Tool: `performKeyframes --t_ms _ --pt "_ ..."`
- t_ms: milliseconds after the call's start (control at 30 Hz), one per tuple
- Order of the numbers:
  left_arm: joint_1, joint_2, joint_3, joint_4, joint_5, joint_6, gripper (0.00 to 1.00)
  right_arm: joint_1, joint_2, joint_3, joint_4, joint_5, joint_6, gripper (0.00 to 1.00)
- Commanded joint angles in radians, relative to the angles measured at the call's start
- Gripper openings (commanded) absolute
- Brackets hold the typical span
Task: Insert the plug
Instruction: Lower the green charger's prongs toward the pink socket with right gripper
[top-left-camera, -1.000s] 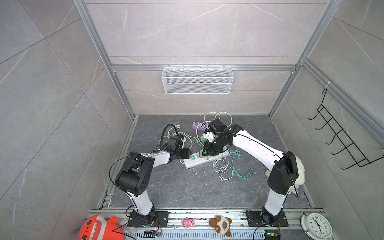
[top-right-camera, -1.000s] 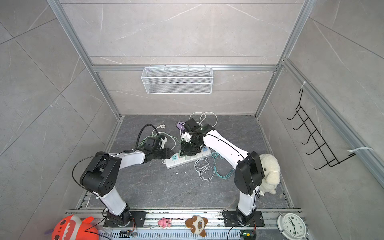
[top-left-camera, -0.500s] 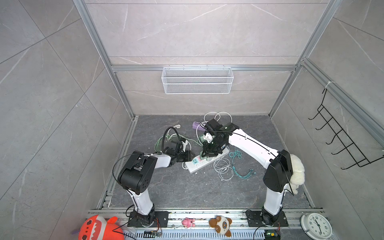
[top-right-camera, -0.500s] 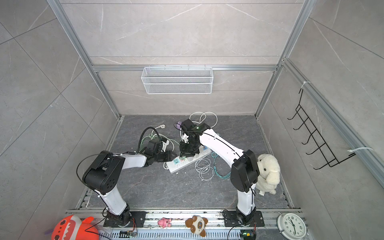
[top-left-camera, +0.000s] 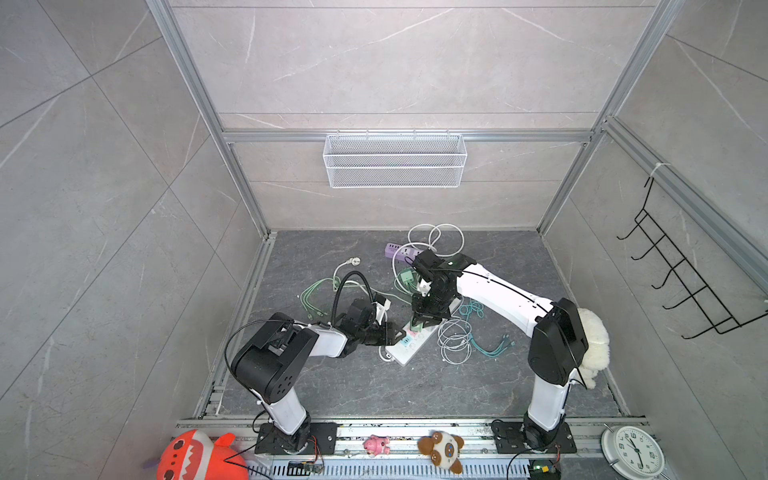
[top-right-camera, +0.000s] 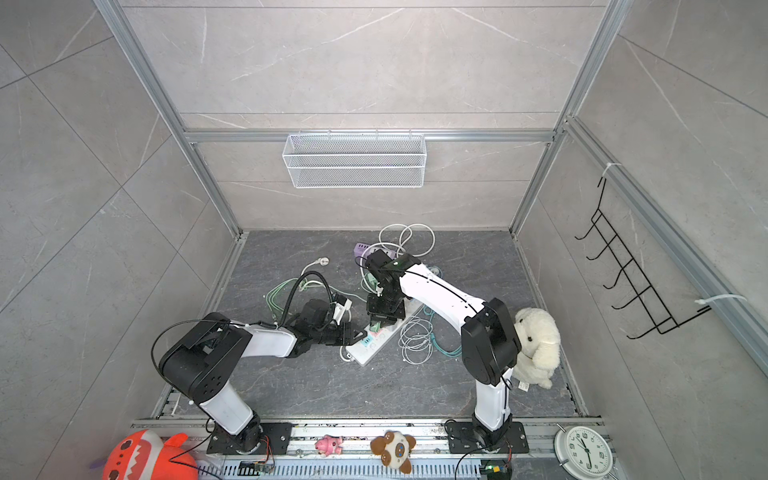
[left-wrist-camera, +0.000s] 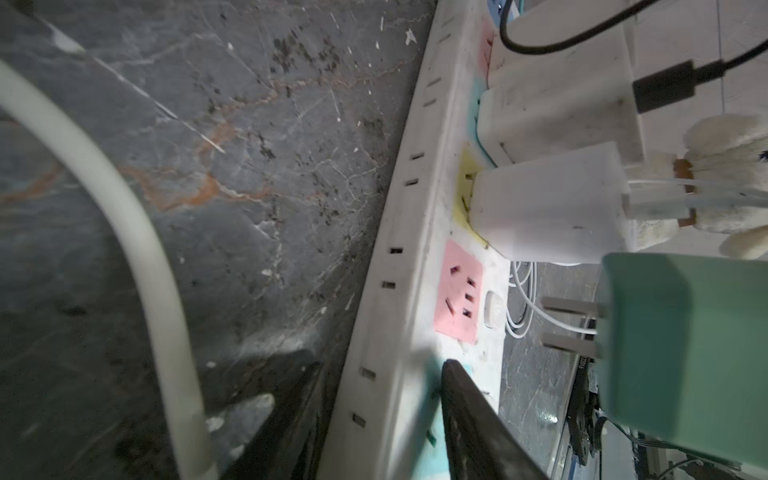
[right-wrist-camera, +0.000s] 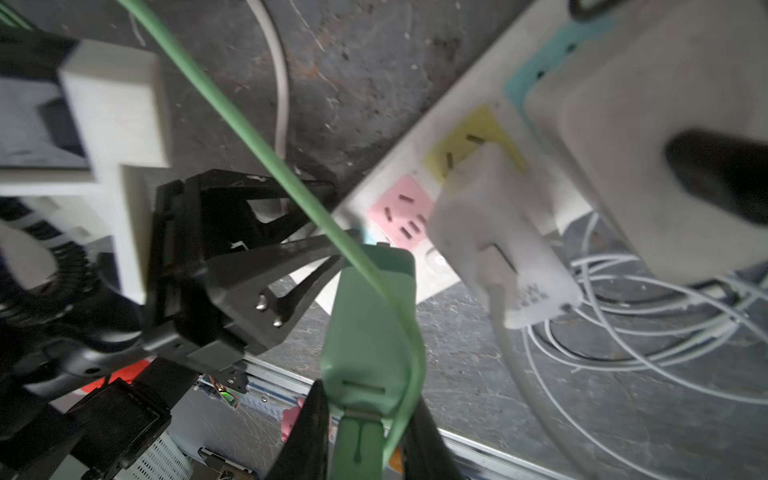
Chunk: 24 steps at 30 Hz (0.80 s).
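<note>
A white power strip (top-left-camera: 409, 347) (top-right-camera: 372, 347) lies slanted on the dark floor, with white chargers (left-wrist-camera: 548, 203) (right-wrist-camera: 494, 232) plugged into its yellow and teal sockets. Its pink socket (left-wrist-camera: 459, 293) (right-wrist-camera: 401, 216) is free. My left gripper (top-left-camera: 395, 334) (top-right-camera: 356, 334) (left-wrist-camera: 380, 370) is part open at the strip's near end. My right gripper (top-left-camera: 424, 322) (top-right-camera: 380, 320) (right-wrist-camera: 365, 395) is shut on the green plug (left-wrist-camera: 681, 340) (right-wrist-camera: 370, 316). The plug hangs just over the pink socket. Its two prongs (left-wrist-camera: 569, 324) point at the strip with a small gap.
A coil of white cable (top-left-camera: 455, 340) and green cables (top-left-camera: 492, 347) lie right of the strip. More green cable (top-left-camera: 316, 295) lies behind the left arm. A purple strip (top-left-camera: 401, 250) sits at the back, a white plush toy (top-left-camera: 594, 340) by the right arm.
The strip's end has slid toward the front with my left gripper on it. My right gripper has carried the green plug forward to above the pink socket.
</note>
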Motion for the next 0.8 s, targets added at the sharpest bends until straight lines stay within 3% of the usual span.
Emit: performKeyframes --t_ms 0,300,767 --pt "-0.015 0.026 -0.035 0.027 0.014 -0.035 0.49 0.003 -0.085 -0.034 -0.029 0.044 0.069 0.07" --pt "-0.021 0.0 -0.054 0.052 0.004 -0.016 0.49 0.033 -0.131 -0.111 0.062 0.104 0.218 0.07" --pt "-0.021 -0.158 -0.114 0.023 -0.054 0.005 0.5 0.067 -0.069 -0.129 0.153 0.154 0.367 0.06"
